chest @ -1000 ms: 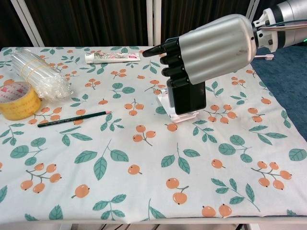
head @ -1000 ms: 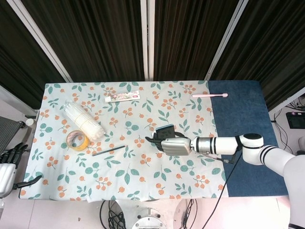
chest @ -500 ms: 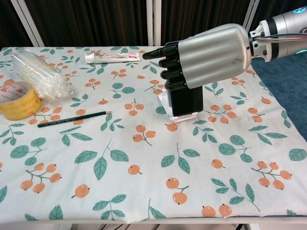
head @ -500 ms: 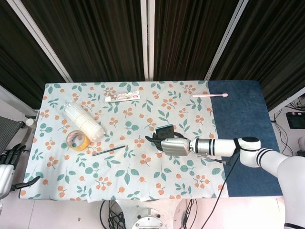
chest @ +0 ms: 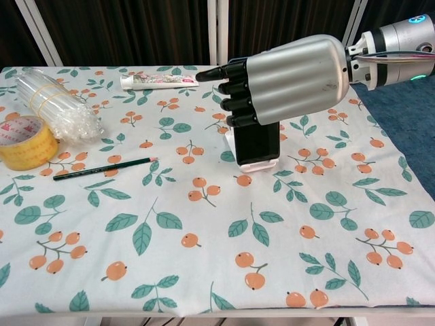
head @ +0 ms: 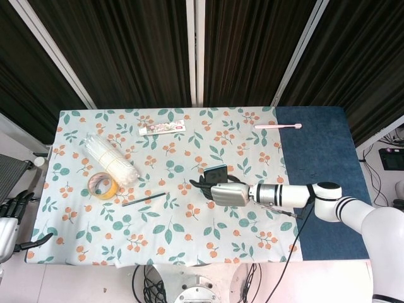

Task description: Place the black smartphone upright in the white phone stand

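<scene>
The right hand reaches in from the right side of the table and covers the top of the black smartphone, its dark fingers reaching across the phone's front so that the phone appears gripped; how the thumb lies behind cannot be told. The phone stands upright in the white phone stand, its lower edge seated in the stand's front lip, near the middle of the floral tablecloth. In the head view the same hand lies along the cloth with the phone showing on the far side of its fingers, and the silver forearm runs back to the right over the blue mat. The left hand hangs off the table's left edge, low in the head view, holding nothing, its dark fingers loosely apart. On the left of the cloth lie a bundle of clear plastic straws bound with rubber bands, with a roll of yellow tape just beside it, and a black pencil near the tape. A toothpaste tube lies toward the far edge of the cloth, and a pink toothbrush rests at the far side where the cloth meets the blue mat.
</scene>
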